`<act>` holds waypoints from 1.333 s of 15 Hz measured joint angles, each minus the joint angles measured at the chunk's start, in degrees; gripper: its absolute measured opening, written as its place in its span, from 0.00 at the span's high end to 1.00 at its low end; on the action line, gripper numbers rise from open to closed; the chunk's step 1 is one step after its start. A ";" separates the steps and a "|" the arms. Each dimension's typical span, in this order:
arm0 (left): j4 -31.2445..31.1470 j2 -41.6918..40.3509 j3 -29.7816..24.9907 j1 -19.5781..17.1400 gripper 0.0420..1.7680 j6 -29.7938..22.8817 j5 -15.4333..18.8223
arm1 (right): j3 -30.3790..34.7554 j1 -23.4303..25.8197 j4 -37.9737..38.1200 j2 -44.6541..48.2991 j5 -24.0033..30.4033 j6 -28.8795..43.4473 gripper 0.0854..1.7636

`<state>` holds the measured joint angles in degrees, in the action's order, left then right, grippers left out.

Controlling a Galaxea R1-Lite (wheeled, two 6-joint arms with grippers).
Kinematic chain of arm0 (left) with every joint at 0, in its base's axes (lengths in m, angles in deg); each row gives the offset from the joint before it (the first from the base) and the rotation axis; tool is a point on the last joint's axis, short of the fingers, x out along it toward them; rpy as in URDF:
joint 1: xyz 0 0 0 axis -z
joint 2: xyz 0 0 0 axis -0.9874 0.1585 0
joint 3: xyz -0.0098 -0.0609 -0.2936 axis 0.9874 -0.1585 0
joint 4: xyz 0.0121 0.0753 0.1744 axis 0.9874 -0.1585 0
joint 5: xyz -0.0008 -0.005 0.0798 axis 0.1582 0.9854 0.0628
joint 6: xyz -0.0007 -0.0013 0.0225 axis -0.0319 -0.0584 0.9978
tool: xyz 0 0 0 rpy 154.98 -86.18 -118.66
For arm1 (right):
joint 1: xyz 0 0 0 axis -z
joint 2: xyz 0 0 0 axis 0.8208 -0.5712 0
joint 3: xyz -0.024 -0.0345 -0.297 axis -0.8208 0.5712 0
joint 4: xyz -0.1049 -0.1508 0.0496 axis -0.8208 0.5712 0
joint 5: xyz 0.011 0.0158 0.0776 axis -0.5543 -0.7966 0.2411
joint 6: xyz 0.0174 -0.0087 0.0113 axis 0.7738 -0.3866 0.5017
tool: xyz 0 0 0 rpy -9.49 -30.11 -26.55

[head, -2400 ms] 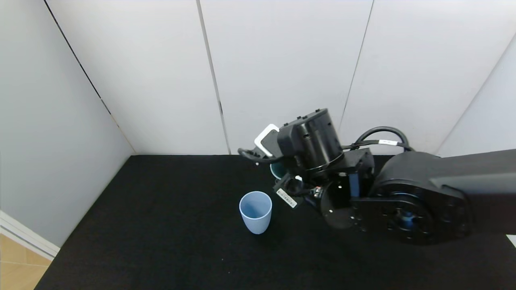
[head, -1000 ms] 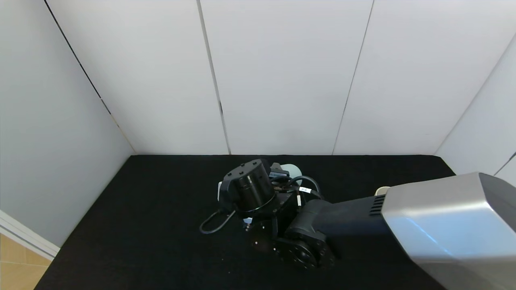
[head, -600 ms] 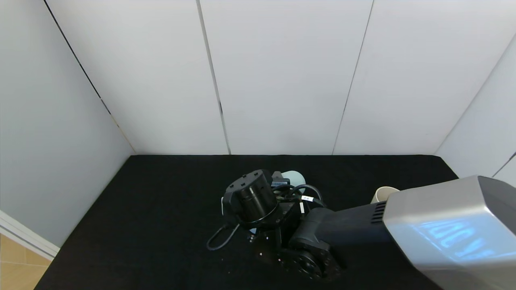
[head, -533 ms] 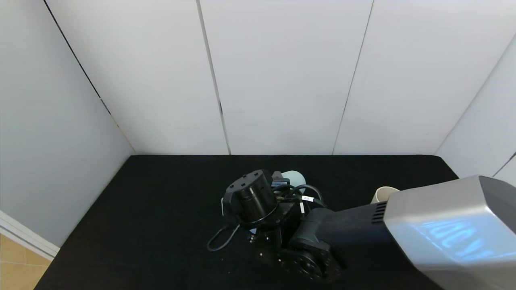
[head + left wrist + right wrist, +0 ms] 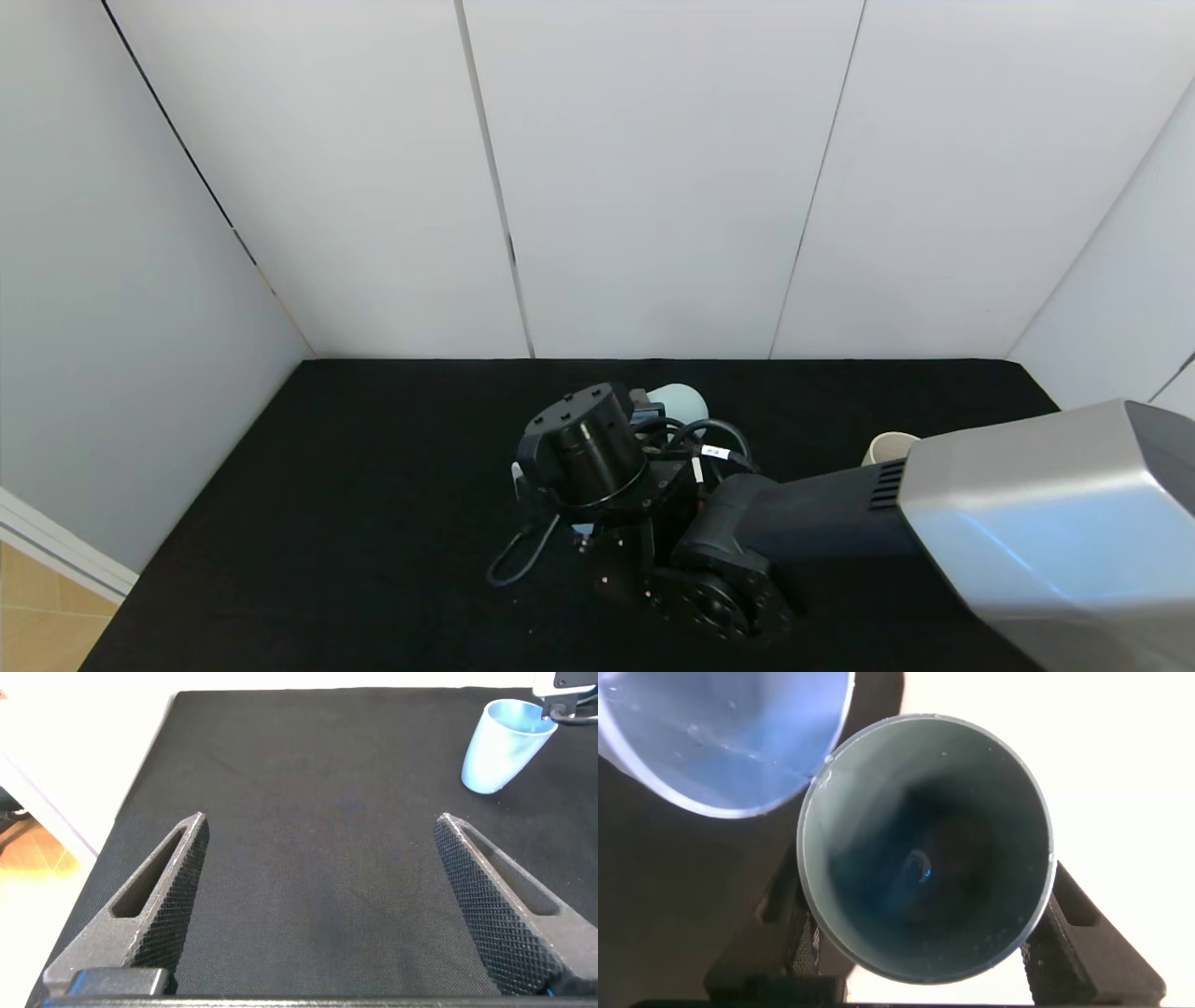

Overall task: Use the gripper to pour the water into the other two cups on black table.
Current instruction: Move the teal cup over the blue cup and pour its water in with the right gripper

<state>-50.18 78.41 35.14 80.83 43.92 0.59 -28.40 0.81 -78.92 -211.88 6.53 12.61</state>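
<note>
Teal cup [image 5: 924, 849]: clamped between the right gripper [image 5: 924, 952] fingers, tipped so its lip meets the blue cup's rim.
Blue cup [image 5: 719, 737]: on the black table [image 5: 373, 485]; a thin stream of water [image 5: 757, 758] appears to run in, so the first pour looks underway.
Beige cup [image 5: 885, 448]: well apart to the right, apparently not yet filled.
Left gripper [image 5: 327, 915]: spread wide, empty, parked above the cloth.

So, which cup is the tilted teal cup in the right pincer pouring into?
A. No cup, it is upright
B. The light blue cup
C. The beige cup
B: in the right wrist view the teal cup has its rim at the rim of the light blue cup, where a thin stream runs.
</note>
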 joint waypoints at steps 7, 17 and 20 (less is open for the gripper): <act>0.00 0.00 0.00 0.00 0.03 0.00 0.02 | -0.57 0.48 -11.58 -0.18 0.12 -13.96 0.35; 0.00 0.00 0.00 0.02 0.03 0.00 0.02 | 1.73 0.48 -27.10 -0.96 0.20 -31.10 0.35; 0.00 0.00 0.00 0.02 0.03 0.00 0.02 | 4.46 0.50 -33.88 -1.27 0.52 -35.45 0.35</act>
<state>-50.18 78.41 35.14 80.85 43.92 0.62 -23.93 1.31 -112.80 -213.14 7.05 -22.84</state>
